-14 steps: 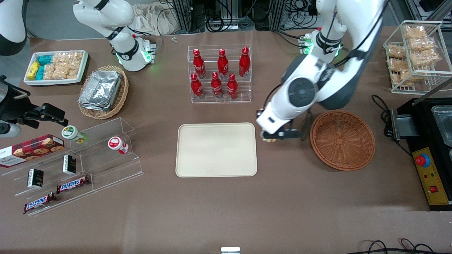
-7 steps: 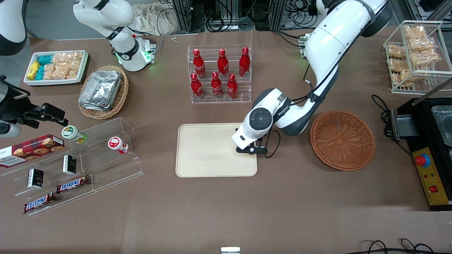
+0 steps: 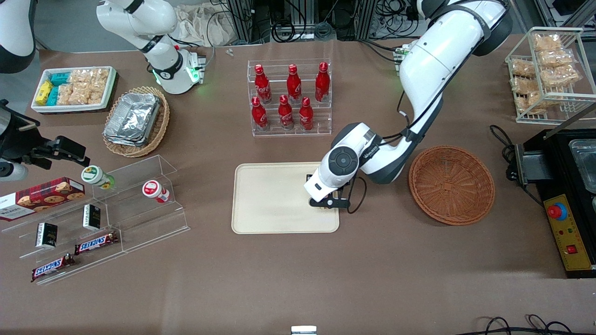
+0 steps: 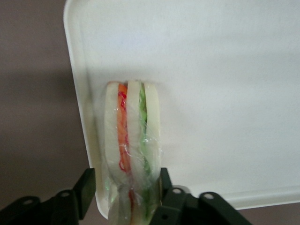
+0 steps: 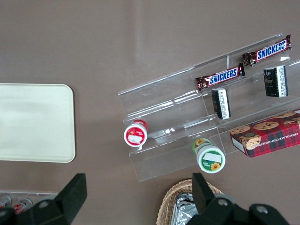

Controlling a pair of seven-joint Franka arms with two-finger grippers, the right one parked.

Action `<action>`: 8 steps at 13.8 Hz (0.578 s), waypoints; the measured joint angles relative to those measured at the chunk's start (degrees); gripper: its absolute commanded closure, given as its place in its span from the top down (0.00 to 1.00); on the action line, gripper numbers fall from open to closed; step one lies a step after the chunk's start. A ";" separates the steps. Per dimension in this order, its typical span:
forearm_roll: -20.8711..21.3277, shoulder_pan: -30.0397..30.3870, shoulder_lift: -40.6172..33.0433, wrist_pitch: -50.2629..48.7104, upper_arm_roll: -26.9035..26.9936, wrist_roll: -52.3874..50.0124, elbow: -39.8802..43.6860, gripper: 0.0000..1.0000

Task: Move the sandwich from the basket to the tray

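Observation:
The sandwich (image 4: 132, 136), a clear-wrapped wedge of pale bread with orange-red and green layers, stands on edge on the cream tray (image 4: 225, 93) just inside its rim. My left gripper (image 4: 126, 187) straddles it, open: one finger (image 4: 164, 180) touches the wrap and the other finger (image 4: 86, 190) stands a little apart from it. In the front view the gripper (image 3: 326, 204) is low over the tray (image 3: 274, 200), at the edge nearest the basket, and the arm hides the sandwich. The reddish-brown wicker basket (image 3: 451, 184) lies beside the tray, toward the working arm's end of the table.
A clear rack of red bottles (image 3: 289, 97) stands farther from the front camera than the tray. A tan basket of foil containers (image 3: 136, 120) and a clear stepped shelf of snacks (image 3: 107, 218) lie toward the parked arm's end. A black control box (image 3: 565, 232) sits beside the basket.
The arm swung from beside the basket to over the tray's edge and came down low. In the last half second it was still moving.

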 measured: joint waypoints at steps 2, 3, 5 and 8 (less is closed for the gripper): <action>0.05 1.22 -3.28 -3.27 0.10 -1.60 1.70 1.00; 0.04 2.57 -6.40 -8.16 0.08 -1.73 2.49 1.00; -0.24 6.14 -14.16 -18.31 0.03 -1.73 3.43 1.00; -1.92 11.56 -23.46 -28.20 0.11 0.30 3.30 1.00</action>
